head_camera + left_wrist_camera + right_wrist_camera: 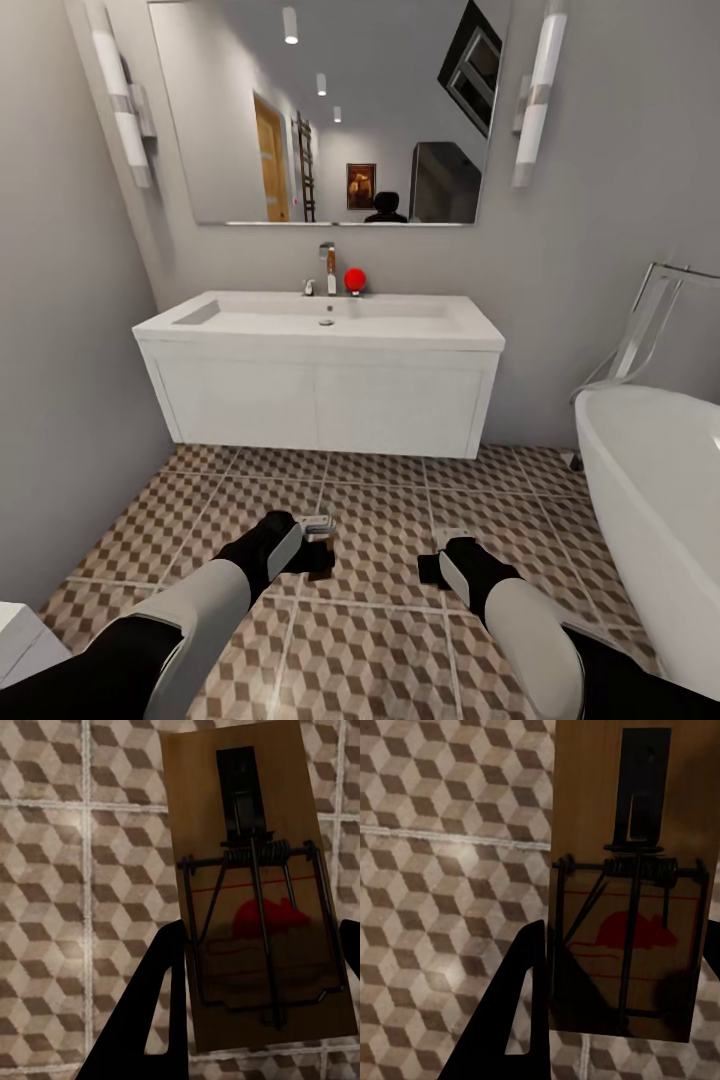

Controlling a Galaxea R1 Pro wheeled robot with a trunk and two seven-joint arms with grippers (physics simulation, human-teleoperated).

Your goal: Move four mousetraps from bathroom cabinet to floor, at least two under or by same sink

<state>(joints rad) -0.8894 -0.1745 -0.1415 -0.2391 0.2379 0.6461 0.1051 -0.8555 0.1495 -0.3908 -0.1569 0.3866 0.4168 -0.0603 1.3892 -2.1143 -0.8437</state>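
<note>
From my head camera I look down over both arms at the bathroom floor [380, 560], tiled in a brown, beige and white cube pattern. Ahead stands the long white sink [320, 322] with its chrome tap [327, 262] on a white cupboard base; a red ball [354, 279] sits just beside the tap, and a mirror [330, 110] hangs above. The rounded white bathtub [655, 490] is at my right. My left end effector [318, 538] and my right end effector [440, 560] both hang low over the tiles in front of the sink, each with a thin pale sliver at its tip.

Through my left wrist camera, a mousetrap [255, 885] fills the space between my dark fingers [146, 1020]: a tan wooden board with a dark spring bar and a red mouse print. My left end effector is pinching it by its long edges, with the tiles behind.

Through my right wrist camera, a second mousetrap [637, 870] of the same make sits against my finger [517, 1005], and my right end effector is clamped on it above the patterned floor.
</note>
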